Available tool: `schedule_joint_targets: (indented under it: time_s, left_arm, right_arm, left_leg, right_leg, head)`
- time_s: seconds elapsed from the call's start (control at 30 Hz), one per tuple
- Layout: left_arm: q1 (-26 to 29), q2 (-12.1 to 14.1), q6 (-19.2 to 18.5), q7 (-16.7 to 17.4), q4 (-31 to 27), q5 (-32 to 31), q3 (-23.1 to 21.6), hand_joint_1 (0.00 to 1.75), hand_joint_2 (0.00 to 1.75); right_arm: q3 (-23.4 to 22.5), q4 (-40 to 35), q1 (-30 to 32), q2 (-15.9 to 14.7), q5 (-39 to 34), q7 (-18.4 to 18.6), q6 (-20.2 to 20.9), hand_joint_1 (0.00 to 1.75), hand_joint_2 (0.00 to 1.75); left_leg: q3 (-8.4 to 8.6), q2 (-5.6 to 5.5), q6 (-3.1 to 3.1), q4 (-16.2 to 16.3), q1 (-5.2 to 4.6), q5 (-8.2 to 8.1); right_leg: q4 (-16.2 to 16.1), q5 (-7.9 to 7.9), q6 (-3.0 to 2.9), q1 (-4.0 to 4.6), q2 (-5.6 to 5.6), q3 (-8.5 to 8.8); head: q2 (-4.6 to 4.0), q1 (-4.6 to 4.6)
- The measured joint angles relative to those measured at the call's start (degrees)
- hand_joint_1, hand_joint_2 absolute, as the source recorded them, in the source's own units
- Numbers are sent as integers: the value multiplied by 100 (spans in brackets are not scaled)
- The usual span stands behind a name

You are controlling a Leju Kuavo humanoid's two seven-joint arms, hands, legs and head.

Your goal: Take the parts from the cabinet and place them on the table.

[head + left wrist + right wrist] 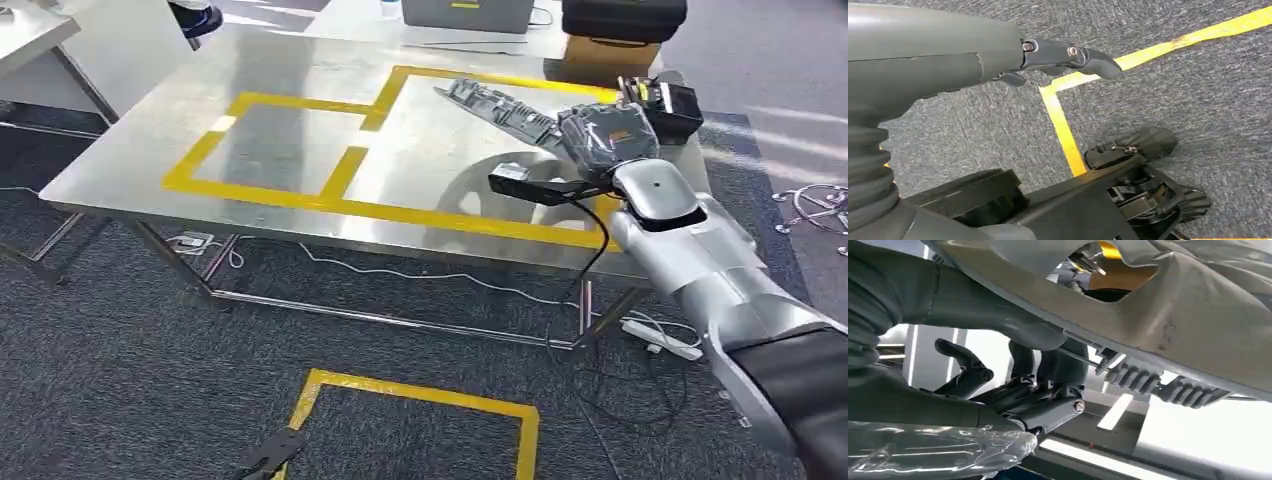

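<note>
The right hand (612,140) grips a long grey part (500,108) over the steel surface (300,200) at two o'clock, while the left hand (1068,57) hangs holding nothing, fingers apart, above carpet (1198,90).

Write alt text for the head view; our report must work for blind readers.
The right robot hand holds a long grey part over a steel table marked with yellow tape rectangles. Grey carpet with another yellow tape outline lies below.
</note>
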Motion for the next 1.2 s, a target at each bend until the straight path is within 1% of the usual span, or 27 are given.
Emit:
schedule_joint_targets:
  time_s: [0.4, 0.73, 0.87, 1.07, 1.2]
  left_arm:
    - [-3, 0, -17, -2, 0, -28, -7, 0, 175]
    - [-4, 2, -28, 0, 0, -11, -7, 0, 175]
    - [-4, 0, -11, 31, 0, 9, -7, 0, 175]
    - [-5, 0, 28, 173, 0, 52, -2, 0, 175]
    - [-5, 0, 31, 179, 0, 22, 0, 0, 175]
  right_arm:
    - [2, 286, -58, -28, 37, -35, -96, 175, 175]
    - [11, 334, -66, -28, 48, -68, -111, 175, 175]
    - [11, 334, -66, -26, 52, -68, -114, 175, 175]
    - [30, 334, -64, -26, 63, -83, -131, 175, 175]
    - [50, 334, -53, -22, 92, -107, -131, 175, 175]
  left_leg:
    - [0, 6, -1, 0, 1, 0]
    - [0, 6, 0, 0, 1, 0]
    - [0, 6, -1, 0, 1, 0]
    - [-1, 6, -1, 0, 1, 0]
    - [-1, 6, 0, 0, 1, 0]
  right_leg:
    - [1, 0, -2, 1, 8, -5]
    - [1, 1, -1, 1, 7, -4]
    - [1, 1, -2, 1, 7, -4]
    - [1, 1, -2, 1, 7, -4]
    - [1, 1, -2, 1, 7, -3]
  head:
    - [0, 0]
    - [0, 0]
    - [0, 0]
    - [0, 0]
    - [0, 0]
